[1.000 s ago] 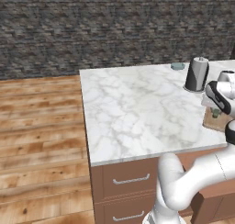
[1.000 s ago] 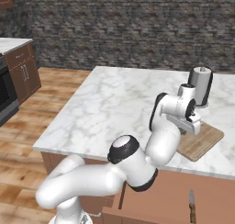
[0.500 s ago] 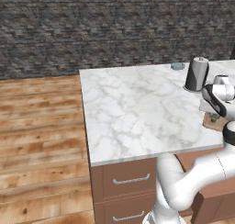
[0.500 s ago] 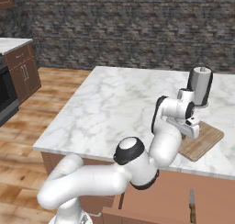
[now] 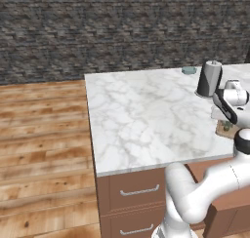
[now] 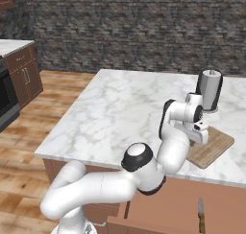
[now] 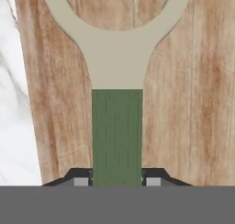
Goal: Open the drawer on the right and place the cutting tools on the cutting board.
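Green and grey — that is the peeler [image 7: 117,126], one of the cutting tools. In the hand view, going left to right, white marble countertop [image 7: 13,126] sits at nine o'clock, then the cutting board [image 7: 59,103] fills the rest. The peeler's grey fork points to twelve o'clock, and its green handle runs down to six o'clock. The gripper [image 7: 117,181] pinches that handle, one dark tip touching each side. The peeler looks light, stiff and a bit smooth, so the flat handle seems the best place to hold — not the thin fork. In the right base view, the open drawer [image 6: 192,223] is at five o'clock with a knife [image 6: 201,214] inside.
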Robot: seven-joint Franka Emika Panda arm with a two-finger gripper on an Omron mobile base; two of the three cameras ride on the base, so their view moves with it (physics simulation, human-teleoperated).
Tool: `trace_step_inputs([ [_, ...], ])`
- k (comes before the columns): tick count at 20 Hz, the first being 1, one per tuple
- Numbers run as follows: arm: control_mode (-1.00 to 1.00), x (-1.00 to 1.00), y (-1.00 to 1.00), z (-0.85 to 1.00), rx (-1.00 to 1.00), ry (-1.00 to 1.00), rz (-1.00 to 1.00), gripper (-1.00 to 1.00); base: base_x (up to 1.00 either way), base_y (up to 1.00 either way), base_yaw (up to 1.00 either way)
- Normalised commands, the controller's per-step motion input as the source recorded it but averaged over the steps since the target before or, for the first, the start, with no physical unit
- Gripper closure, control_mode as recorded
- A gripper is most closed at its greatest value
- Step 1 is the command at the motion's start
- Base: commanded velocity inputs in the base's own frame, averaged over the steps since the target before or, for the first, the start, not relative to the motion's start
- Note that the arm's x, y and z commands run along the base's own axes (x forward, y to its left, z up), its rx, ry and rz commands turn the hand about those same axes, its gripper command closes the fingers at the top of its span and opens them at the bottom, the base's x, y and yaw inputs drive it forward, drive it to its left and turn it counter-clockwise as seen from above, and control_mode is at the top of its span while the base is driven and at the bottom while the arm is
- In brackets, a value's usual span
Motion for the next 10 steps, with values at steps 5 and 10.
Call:
trace_step_inputs([
  [5,-1.0,-0.09,0.0,0.0,0.0,0.0,0.0,-1.0,0.0,0.0,0.0],
  [10,-1.0,-0.29,0.03,0.0,0.0,0.0,0.0,-1.0,0.0,0.0,0.0],
])
